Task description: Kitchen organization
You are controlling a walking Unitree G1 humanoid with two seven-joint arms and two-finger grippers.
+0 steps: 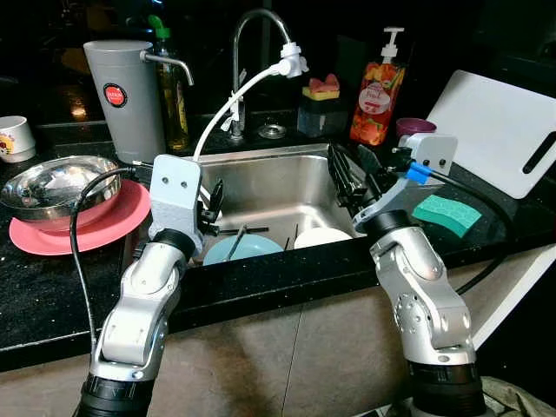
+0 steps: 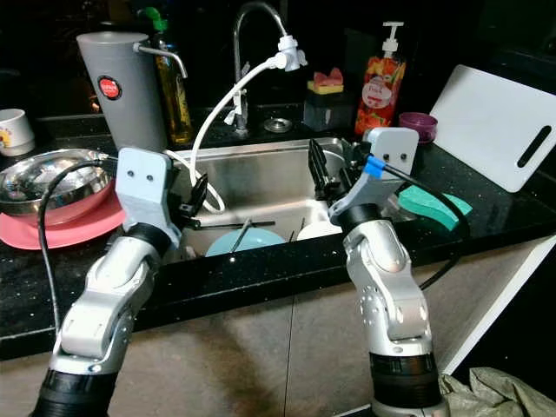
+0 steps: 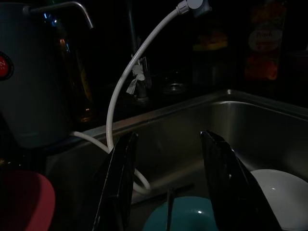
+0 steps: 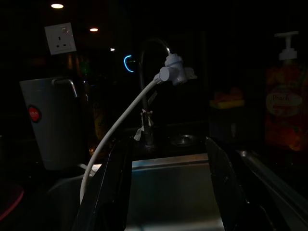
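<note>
A: Where are the grippers?
B: Both over the sink (image 1: 261, 178). Left gripper (image 3: 166, 187) hangs above the blue plate (image 1: 243, 249), fingers (image 3: 118, 187) spread, empty. Right gripper (image 4: 166, 192) sits by the sink's right wall, fingers wide apart, holding nothing.
A: And the dishes?
B: White plate (image 1: 321, 236) beside the blue one in the basin; steel bowl (image 1: 56, 187) on a pink plate (image 1: 104, 228) on the counter (image 1: 35, 287); green sponge (image 1: 446, 214) at right.

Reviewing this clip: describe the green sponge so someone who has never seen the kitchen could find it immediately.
Start at the steel sink set in the black counter, then move to the counter on the robot's right. The green sponge lies flat there, in front of the white cutting board that leans up behind it. It is the only flat teal-green rectangle; its neighbours are white, purple or orange.
</note>
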